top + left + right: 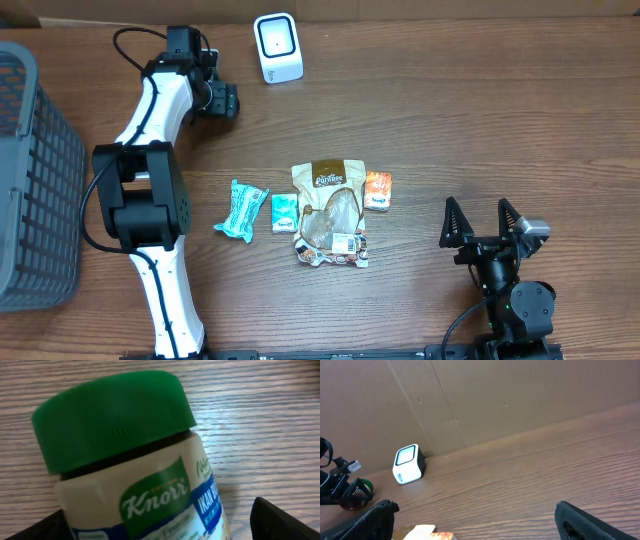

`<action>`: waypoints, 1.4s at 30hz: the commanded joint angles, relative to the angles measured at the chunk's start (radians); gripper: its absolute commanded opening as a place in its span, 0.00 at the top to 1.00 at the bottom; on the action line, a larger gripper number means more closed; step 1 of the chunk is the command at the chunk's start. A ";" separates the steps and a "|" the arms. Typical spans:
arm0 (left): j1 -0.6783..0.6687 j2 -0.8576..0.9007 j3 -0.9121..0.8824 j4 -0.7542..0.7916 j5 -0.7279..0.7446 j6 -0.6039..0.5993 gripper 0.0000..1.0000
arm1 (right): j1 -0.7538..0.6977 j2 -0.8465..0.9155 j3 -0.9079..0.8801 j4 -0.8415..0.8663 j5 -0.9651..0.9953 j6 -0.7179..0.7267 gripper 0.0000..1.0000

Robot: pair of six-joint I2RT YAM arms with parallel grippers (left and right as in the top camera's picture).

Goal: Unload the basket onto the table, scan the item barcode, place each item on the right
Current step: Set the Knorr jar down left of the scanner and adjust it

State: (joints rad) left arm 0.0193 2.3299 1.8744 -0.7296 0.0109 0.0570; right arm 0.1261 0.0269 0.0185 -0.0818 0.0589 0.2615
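Handling the jar (pixel 150 490), you'll likely find it rigid, slick, weighty; grip the body below the lid (pixel 112 415). Your left fingers (pixel 285 525) straddle it, parted; right fingers (pixel 453 225) spread, empty.

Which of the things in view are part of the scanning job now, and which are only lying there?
In the job: Knorr jar, white scanner, left pincer around the jar.
Lying about: brown pouch, teal packet, small teal box, orange packet, grey basket, open right pincer.
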 commanded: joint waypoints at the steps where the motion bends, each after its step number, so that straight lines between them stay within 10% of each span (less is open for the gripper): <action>1: -0.006 0.006 0.006 -0.014 0.015 -0.011 0.19 | -0.002 -0.009 -0.011 0.004 0.003 0.001 0.00; 21: -0.017 0.006 0.006 -0.189 0.016 -0.117 0.52 | -0.002 -0.009 -0.011 0.004 0.003 0.001 0.00; 42: -0.059 -0.131 0.175 -0.439 -0.018 -0.152 0.45 | -0.002 -0.009 -0.011 0.004 0.003 0.001 0.00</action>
State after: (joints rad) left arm -0.0525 2.3238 1.9266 -1.1755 0.0032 -0.0624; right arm 0.1261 0.0269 0.0185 -0.0818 0.0593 0.2611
